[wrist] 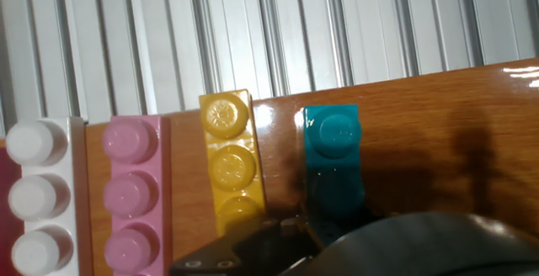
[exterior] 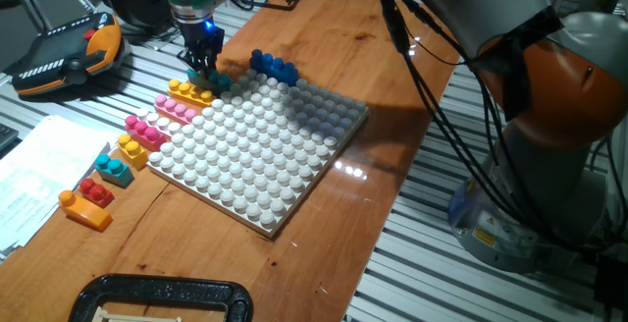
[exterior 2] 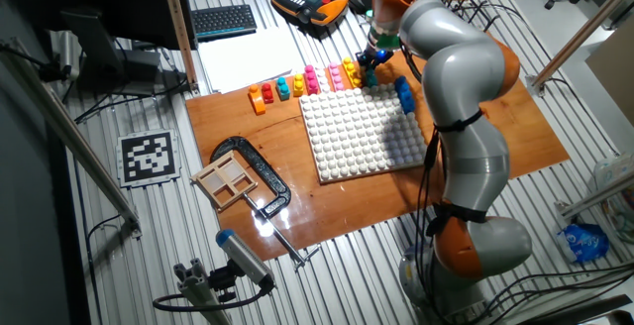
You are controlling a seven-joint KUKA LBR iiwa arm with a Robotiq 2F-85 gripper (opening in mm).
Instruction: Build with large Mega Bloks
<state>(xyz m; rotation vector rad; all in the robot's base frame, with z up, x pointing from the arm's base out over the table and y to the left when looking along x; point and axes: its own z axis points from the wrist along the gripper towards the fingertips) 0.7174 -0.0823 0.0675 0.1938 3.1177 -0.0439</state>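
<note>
My gripper (exterior: pixel 204 67) is down at the far left corner of the white baseplate (exterior: pixel 260 140), right at a teal brick (exterior: pixel 218 80) that lies on the wooden board. In the hand view the teal brick (wrist: pixel 333 154) runs under the dark gripper body (wrist: pixel 295 234), so its near end and the jaws are hidden. Beside it lie a yellow brick (wrist: pixel 229 162), a pink brick (wrist: pixel 133 192) and a pale brick (wrist: pixel 34 192). A blue brick (exterior: pixel 273 65) sits at the baseplate's far edge.
More bricks line the baseplate's left side: hot pink (exterior: pixel 147 128), small yellow (exterior: pixel 132 150), teal, red (exterior: pixel 115 168), orange (exterior: pixel 88 204). A teach pendant (exterior: pixel 69 57) and papers (exterior: pixel 39 165) lie left. A black clamp (exterior: pixel 162 297) sits at the front.
</note>
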